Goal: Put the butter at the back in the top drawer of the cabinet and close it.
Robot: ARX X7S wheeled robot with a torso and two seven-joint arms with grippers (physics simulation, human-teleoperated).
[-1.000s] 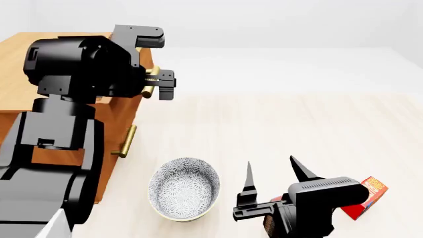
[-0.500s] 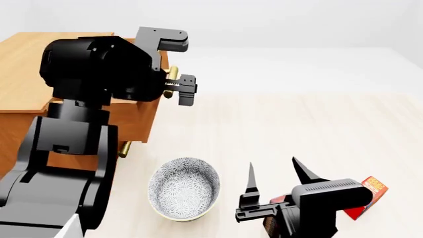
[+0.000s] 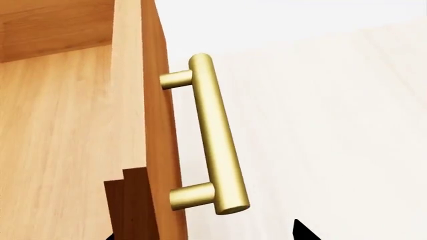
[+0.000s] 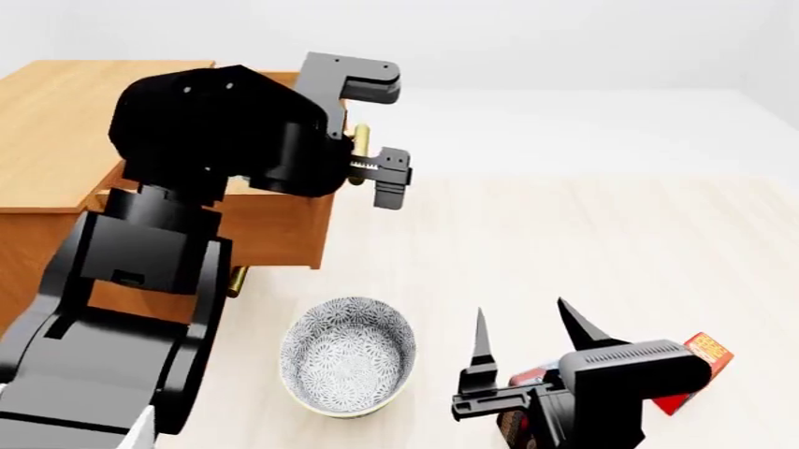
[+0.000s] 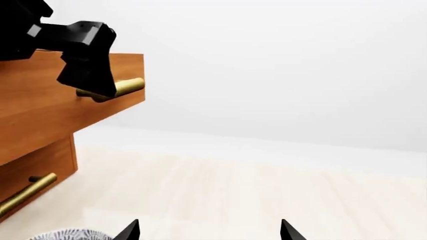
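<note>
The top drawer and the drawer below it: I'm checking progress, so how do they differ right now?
The top drawer stands pulled out past the cabinet front, while the lower drawer sits flush and shut. The left gripper is at the top drawer's handle; nothing is at the lower handle. Both are light brown wood with a brass bar handle.

My head camera looks forward and down over both arms at the cabinet (image 4: 50, 140); the left wrist camera sits very close to the top drawer's handle (image 3: 213, 135); the right wrist camera looks low across the floor, sharing that handle (image 5: 123, 86).
</note>
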